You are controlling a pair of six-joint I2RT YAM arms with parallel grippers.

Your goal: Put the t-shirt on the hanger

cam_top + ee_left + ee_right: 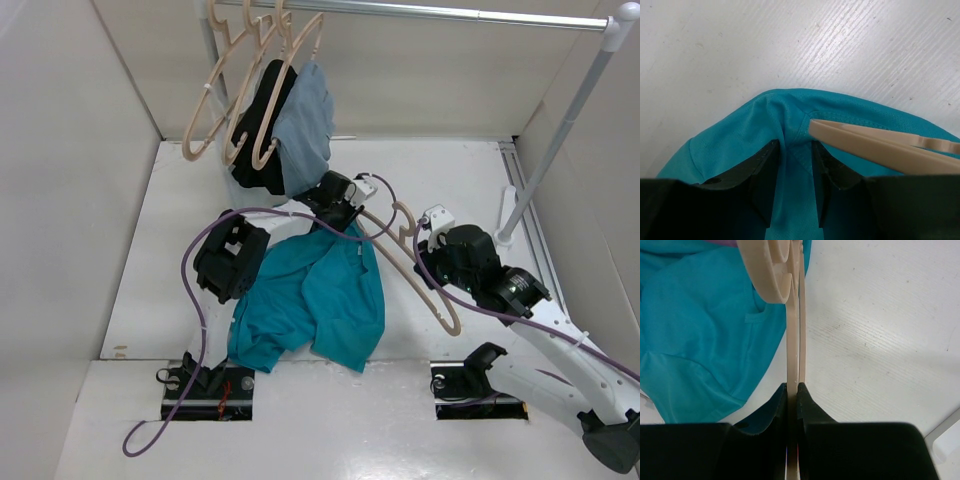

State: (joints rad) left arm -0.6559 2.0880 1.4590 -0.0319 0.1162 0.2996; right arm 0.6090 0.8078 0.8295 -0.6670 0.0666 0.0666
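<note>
The teal t-shirt (315, 295) lies crumpled on the white table in front of the left arm. My left gripper (343, 220) is at the shirt's far edge, part open, with a raised fold of teal cloth (790, 130) between its jaws (795, 150). My right gripper (432, 250) is shut on the beige hanger (425, 285), which lies just right of the shirt. In the right wrist view the hanger (794, 340) runs straight out from the closed jaws (792, 389), with the shirt (700, 330) to its left. One hanger arm (880, 147) reaches the cloth beside the left fingers.
At the back left, several identical beige hangers (215, 110) hang from a metal rail (430, 12), along with a black garment (262, 120) and a grey-blue garment (305, 125). The rack's upright pole (560, 150) stands at the right. White walls enclose the table.
</note>
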